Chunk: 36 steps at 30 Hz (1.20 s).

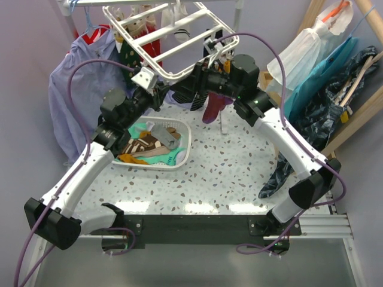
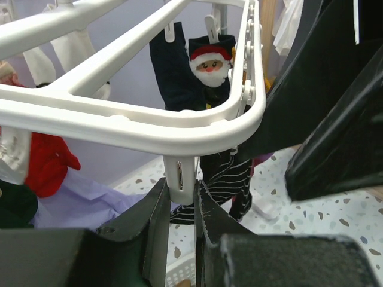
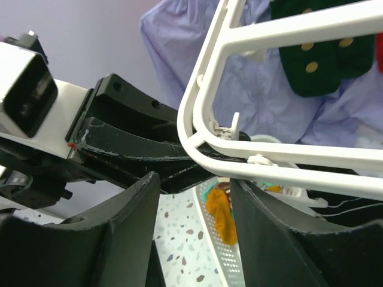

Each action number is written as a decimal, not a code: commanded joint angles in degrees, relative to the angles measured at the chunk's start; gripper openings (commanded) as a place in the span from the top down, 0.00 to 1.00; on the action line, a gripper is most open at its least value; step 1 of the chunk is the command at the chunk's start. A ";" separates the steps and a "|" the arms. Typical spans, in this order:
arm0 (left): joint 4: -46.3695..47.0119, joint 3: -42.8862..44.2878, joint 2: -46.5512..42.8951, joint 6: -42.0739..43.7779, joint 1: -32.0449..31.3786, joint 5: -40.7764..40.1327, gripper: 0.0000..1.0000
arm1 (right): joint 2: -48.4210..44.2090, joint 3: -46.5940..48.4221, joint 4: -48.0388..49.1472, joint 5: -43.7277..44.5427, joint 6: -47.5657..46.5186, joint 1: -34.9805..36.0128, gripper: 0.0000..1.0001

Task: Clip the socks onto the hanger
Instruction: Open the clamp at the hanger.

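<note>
Hanger (image 2: pixel 119 122): white barred rack, several socks already hanging. Left gripper (image 2: pixel 179 206) under hanger's near bar, fingers narrow, pinching dangling clip (image 2: pixel 181 173). Right gripper (image 3: pixel 194 182) below hanger's corner, fingers apart, nothing between them. Santa sock (image 2: pixel 209 60) and striped sock (image 2: pixel 230 179) hang from hanger behind clip. More socks (image 1: pixel 149 146) in basket (image 1: pixel 157 167) below hanger.

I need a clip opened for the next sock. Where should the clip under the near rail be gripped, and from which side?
Probably pinch the clip across its two flat faces, coming in level from the front. It hangs straight down under the hanger, whose rail blocks any approach from above. The left fingers straddle it this way.
</note>
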 commanded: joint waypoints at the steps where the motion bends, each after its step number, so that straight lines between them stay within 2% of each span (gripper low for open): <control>1: -5.86 0.15 -1.34 1.60 -1.20 0.73 1.00 | 0.90 4.16 0.12 -0.73 -1.56 2.21 0.41; 6: -5.60 -2.66 -3.27 4.67 -1.20 0.64 1.00 | 1.61 2.76 1.78 7.51 -2.36 3.01 0.33; 10: -4.20 -4.42 -4.24 7.31 -1.20 3.01 1.00 | 1.35 0.47 6.86 12.01 -1.74 3.01 0.31; 16: -1.38 -7.23 -3.98 11.53 -1.20 2.75 1.00 | 1.35 0.47 10.04 14.47 -1.65 3.27 0.30; 25: 9.07 -14.00 -3.54 15.92 -1.20 0.38 1.00 | 2.31 -0.41 12.95 16.68 -2.53 3.80 0.28; 36: 6.88 -10.67 -2.05 16.63 -3.57 3.45 1.00 | 4.51 1.26 11.72 16.59 -7.45 5.38 0.29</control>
